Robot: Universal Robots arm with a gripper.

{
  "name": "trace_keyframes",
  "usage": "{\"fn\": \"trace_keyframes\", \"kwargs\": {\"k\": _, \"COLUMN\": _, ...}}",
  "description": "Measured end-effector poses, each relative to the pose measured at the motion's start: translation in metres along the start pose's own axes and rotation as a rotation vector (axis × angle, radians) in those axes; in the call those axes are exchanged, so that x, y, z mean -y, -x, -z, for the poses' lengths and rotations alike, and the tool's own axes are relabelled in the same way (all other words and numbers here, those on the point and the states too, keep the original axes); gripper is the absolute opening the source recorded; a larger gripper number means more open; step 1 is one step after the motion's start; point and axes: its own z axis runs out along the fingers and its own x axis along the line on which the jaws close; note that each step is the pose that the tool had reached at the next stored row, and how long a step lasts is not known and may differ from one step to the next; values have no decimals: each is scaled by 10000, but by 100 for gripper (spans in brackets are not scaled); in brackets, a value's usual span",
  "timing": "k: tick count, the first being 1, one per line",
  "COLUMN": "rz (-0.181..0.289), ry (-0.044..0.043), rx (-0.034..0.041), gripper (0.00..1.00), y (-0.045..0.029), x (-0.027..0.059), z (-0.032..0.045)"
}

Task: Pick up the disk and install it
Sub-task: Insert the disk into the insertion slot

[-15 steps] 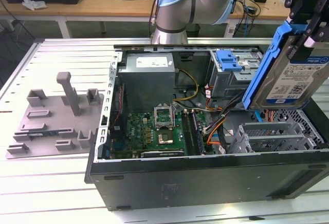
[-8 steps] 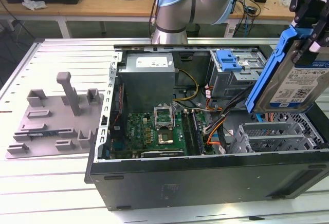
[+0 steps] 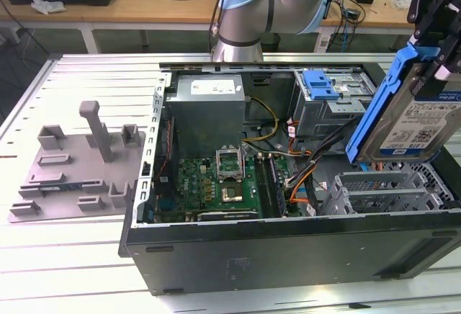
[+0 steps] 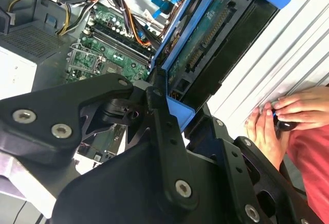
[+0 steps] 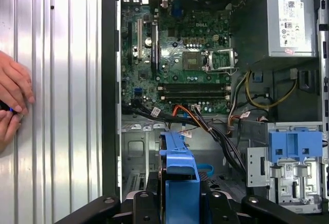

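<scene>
Aloft, disk [image 3: 416,123] tilted over case [image 3: 288,256]; cables [image 5: 221,139] nearby.

We're in a robotics lab here: opened PC case [image 3: 288,256] on a slatted metal worktop [image 3: 72,271], robot arm [image 3: 248,11] above it, cable-strewn wooden benches [image 3: 144,1] along the back.

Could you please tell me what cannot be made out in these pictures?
- Exterior view: the disk runs past the right edge; the gripper holding it is cut off by the top edge.
- First wrist view: the disk is seen edge-on, so its label is hidden.
- Second wrist view: the small dark thing a person's hand pinches is mostly covered by that hand.
</scene>
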Motion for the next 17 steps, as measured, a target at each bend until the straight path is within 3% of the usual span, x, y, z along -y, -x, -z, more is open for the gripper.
{"fn": "trace_keyframes", "kwargs": {"k": 7, "rz": -5, "ry": -2, "rx": -110, "gripper": 37, "y": -7, "x": 3, "z": -41}}
{"fn": "trace_keyframes", "kwargs": {"k": 17, "rz": 315, "ry": 5, "rx": -122, "gripper": 37, "y": -38, "x": 14, "z": -61}}
